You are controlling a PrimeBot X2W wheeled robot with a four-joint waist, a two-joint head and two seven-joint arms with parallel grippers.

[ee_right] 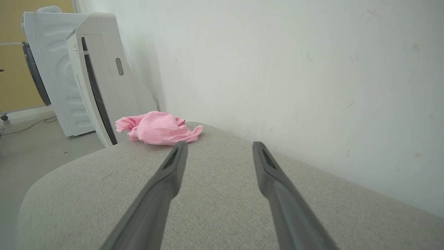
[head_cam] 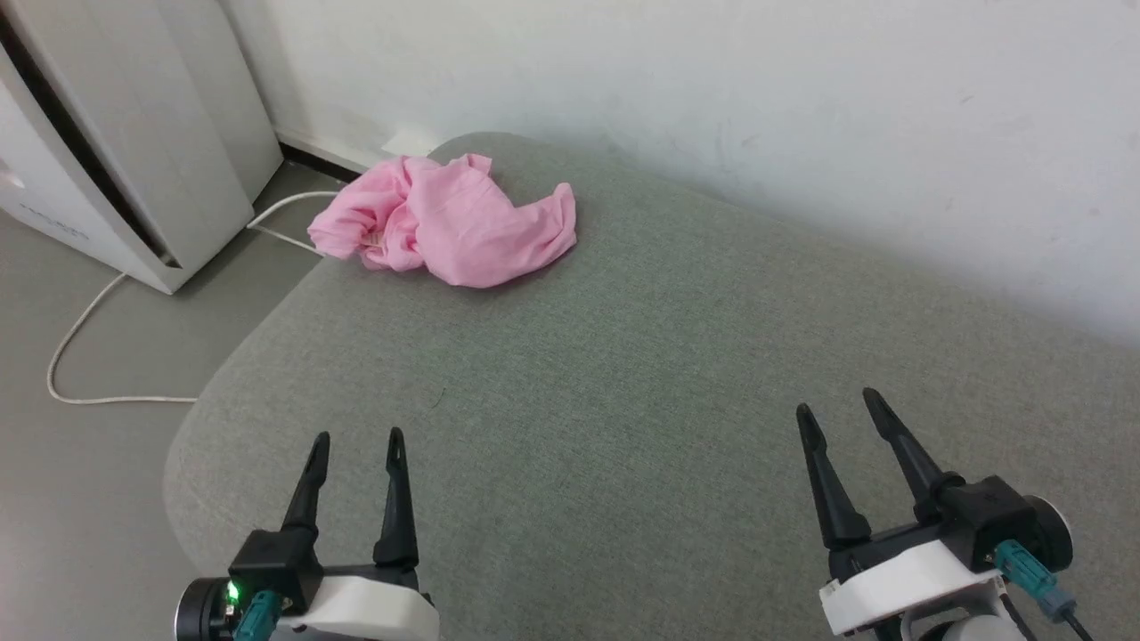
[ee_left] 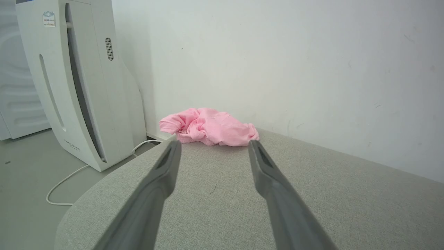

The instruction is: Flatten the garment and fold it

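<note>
The garment [head_cam: 450, 223] is a crumpled heap of light pink fabric at the far left corner of the grey upholstered surface [head_cam: 623, 401]. It also lies ahead in the left wrist view [ee_left: 208, 126] and the right wrist view [ee_right: 156, 128]. My left gripper [head_cam: 358, 438] hangs open over the near left part of the surface, well short of the garment. At the near right my right gripper [head_cam: 839, 402] is open too, nothing between its fingers. Seen along its own fingers, the left gripper [ee_left: 214, 143] points toward the heap, and the right gripper [ee_right: 219, 143] points past its right side.
A white appliance [head_cam: 116, 160] stands on the floor left of the surface, with a white cable [head_cam: 80, 338] trailing over the floor. A white wall [head_cam: 757, 116] runs close behind the surface. The surface's rounded left edge [head_cam: 191, 418] drops to the floor.
</note>
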